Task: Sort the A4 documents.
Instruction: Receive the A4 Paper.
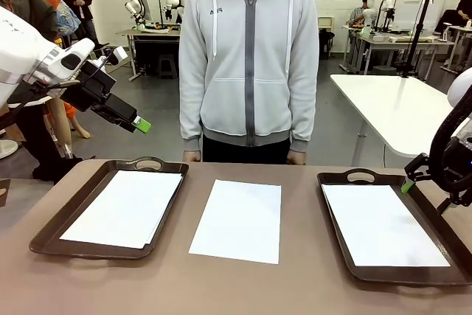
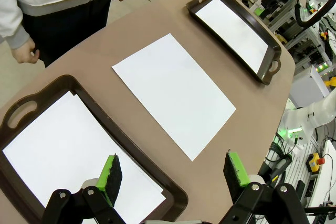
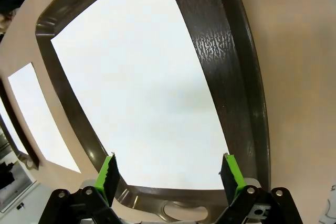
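**Three lots of paper on the table, both grippers empty**

Left gripper: up in the air above the far left side of the table. Jaws are spread wide with nothing between them. Its wrist view looks down across the left tray, the middle sheet and, farther off, the right tray.

Right gripper: at the far right corner of the right tray in the front view. Jaws are spread, nothing pinched. In its wrist view the green pads frame one short end of that tray's sheet, with a tray handle just below them. The pads touch neither the paper nor the tray.

Paper:
- The left tray holds a stack of white sheets. There are at least two, with edges slightly offset, lying flat inside the rim.
- The middle sheet lies flat on the bare table between the two trays, touching neither. Its long side runs toward the person.
- The right tray holds a flat white sheet, squared up inside the rim. Can't tell if it's one sheet or more.

Both trays are dark brown, with their long sides running away from the robot and a handle at each short end.

The person stands at the far edge, opposite the middle sheet. Both hands are down by the table edge, loosely curled, off the paper.
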Controlling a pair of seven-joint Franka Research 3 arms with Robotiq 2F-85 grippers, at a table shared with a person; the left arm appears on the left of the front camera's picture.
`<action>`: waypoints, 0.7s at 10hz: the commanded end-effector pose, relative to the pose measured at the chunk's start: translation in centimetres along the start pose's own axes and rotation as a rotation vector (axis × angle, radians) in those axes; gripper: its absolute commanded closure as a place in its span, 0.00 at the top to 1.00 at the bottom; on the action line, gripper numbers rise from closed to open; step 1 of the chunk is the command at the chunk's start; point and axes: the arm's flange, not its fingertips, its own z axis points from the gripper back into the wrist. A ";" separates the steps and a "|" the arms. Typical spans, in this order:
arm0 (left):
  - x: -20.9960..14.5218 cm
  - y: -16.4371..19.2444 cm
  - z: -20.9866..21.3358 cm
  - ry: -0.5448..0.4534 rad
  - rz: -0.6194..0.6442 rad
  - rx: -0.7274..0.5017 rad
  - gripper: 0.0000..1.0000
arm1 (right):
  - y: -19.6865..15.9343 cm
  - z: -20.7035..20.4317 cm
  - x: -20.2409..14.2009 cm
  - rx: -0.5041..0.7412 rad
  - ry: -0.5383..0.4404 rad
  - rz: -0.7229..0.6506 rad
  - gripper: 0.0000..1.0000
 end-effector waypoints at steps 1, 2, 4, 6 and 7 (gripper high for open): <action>0.0 0.0 0.1 -0.004 0.000 0.004 1.00 | 0.0 -0.1 0.2 0.000 0.001 0.007 1.00; 0.0 0.0 0.1 -0.004 0.000 0.004 1.00 | 0.0 -0.1 0.2 0.000 0.001 0.007 1.00; 0.0 0.0 0.1 -0.004 0.000 0.004 1.00 | 0.0 -0.1 0.2 0.000 0.001 0.007 1.00; 0.0 0.0 0.1 -0.004 0.000 0.004 1.00 | 0.0 -0.1 0.2 0.000 0.001 0.007 1.00; 0.0 0.0 0.1 -0.004 0.000 0.004 1.00 | 0.0 -0.1 0.2 0.000 0.001 0.007 1.00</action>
